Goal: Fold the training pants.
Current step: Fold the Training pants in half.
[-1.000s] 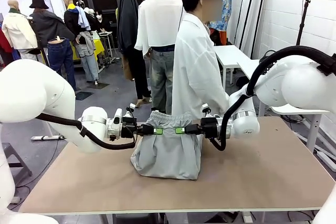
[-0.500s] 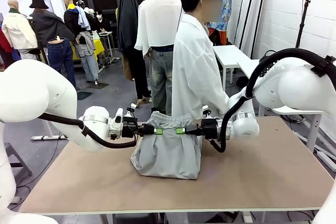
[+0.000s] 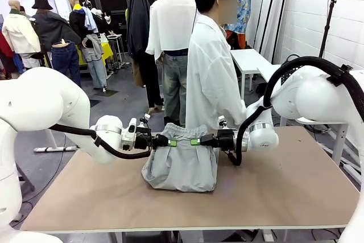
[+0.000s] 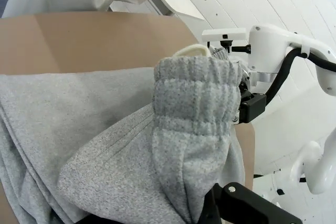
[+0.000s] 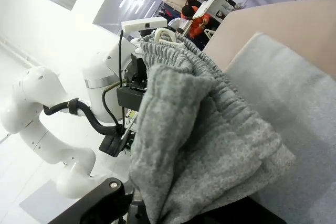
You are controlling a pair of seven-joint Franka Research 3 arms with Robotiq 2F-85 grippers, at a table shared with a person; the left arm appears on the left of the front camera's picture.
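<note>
The light grey training pants [image 3: 180,166] hang in a folded bundle over the middle of the table, their lower part resting on it. My left gripper [image 3: 169,140] is shut on the left end of the gathered waistband. My right gripper [image 3: 196,141] is shut on the right end, a hand's width away. The left wrist view has the ribbed waistband [image 4: 193,103] bunched right before the camera, with cloth spreading left onto the table. In the right wrist view the waistband [image 5: 178,108] is gathered between the fingers, and the other arm is behind it.
A person in a white shirt [image 3: 213,72] stands at the far edge of the brown table [image 3: 284,186], just behind the pants. Bare tabletop lies to both sides and in front of the bundle. A white table [image 3: 250,61] stands further back right.
Both grippers have stayed at about the same height with the waistband. The bundle keeps about the same height and shape on the table. The grips are unchanged.
</note>
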